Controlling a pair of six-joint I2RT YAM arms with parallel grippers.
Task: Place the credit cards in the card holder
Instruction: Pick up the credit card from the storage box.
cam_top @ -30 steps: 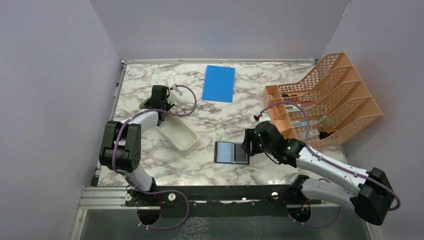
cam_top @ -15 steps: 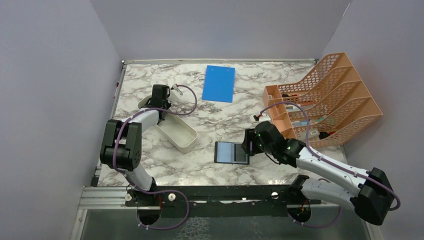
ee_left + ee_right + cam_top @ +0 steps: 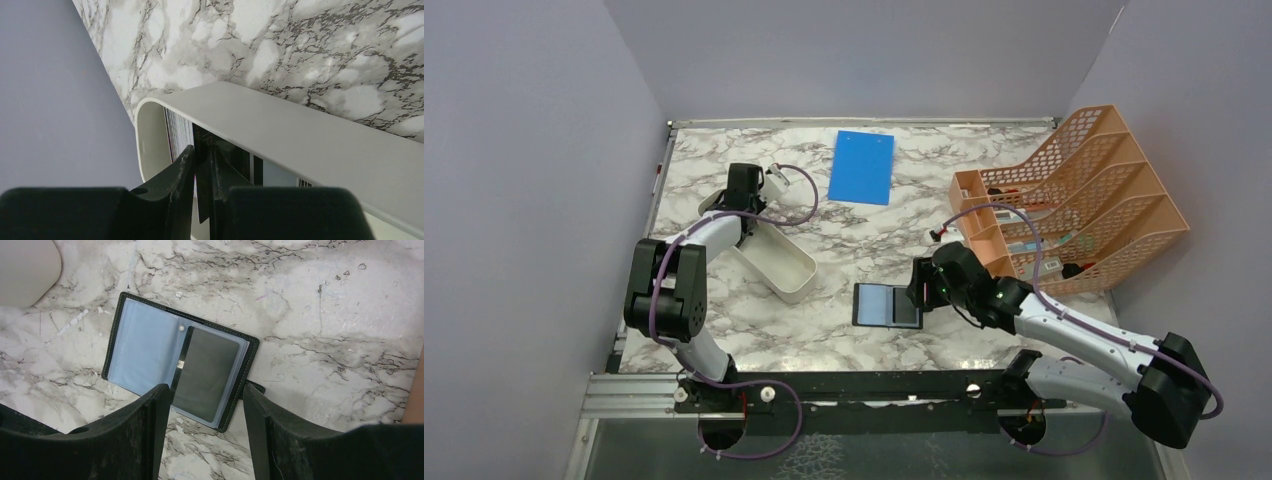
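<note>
Pinching card (image 3: 202, 200) in tray (image 3: 280, 125) w/ left end effector (image 3: 202, 154); card holder (image 3: 145, 347) open.

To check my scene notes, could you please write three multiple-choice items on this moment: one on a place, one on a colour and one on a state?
1. Where is the left gripper?
A. in the tray
B. over the board
C. in the rack

2. What colour is the inside of the holder?
A. red
B. grey-blue
C. yellow

3. How is the holder lying?
A. snapped shut
B. standing on edge
C. open flat on the table

Answers:
1 A, since the left wrist view shows its fingers down inside the tray's wall, closed on a dark card.
2 B, since the right wrist view shows pale grey-blue pockets within a black border.
3 C, since both leaves are spread flat on the marble.
</note>
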